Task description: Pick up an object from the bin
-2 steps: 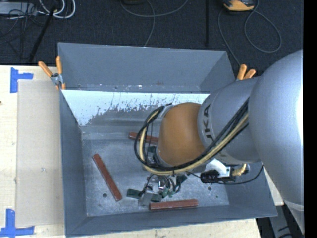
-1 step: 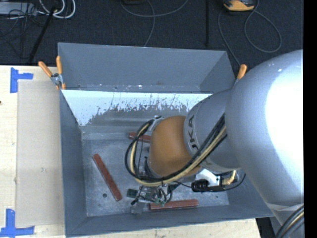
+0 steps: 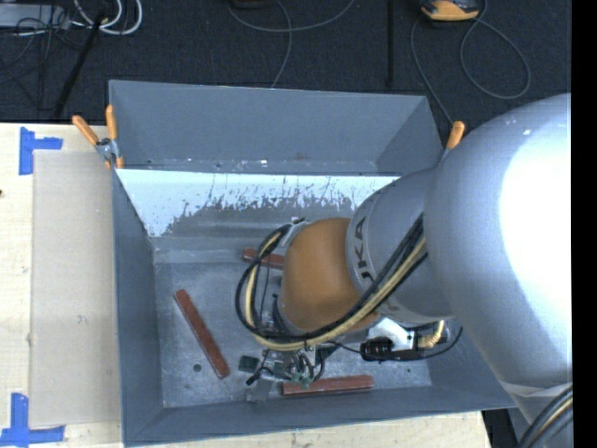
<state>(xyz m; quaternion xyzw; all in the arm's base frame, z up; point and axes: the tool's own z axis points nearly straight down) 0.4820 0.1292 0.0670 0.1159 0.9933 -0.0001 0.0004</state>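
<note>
Camera view from above: the arm enters from the right and is lowered deep into the grey metal bin [image 3: 136, 325]. Its orange wrist cover [image 3: 317, 278] and black and yellow cable loops [image 3: 246, 292] hang over the middle of the bin floor.

The end effector [image 3: 275, 373] sits low at the near edge of the floor, close to the front wall. The wrist hides most of it from where I stand. I cannot tell how far open it is, or whether it has hold of anything.

Contents noted:
- A flat reddish-brown strip [image 3: 328, 385] lies lengthwise along the front wall, with its left end just beside the end effector. It is the nearest item. I cannot tell whether the two touch.
- A second long reddish-brown strip [image 3: 201, 333] lies at a slant on the left of the floor, well apart from the end effector.
- A third reddish-brown piece [image 3: 256, 257] shows partly behind the cables, toward the back.

Progress, in my judgement: the approach is made and the tool is down at floor level beside the front strip. All three strips rest on the floor, and nothing is seen raised. A confirmed grasp, the lift and the carry out of the bin remain to be done.
</note>
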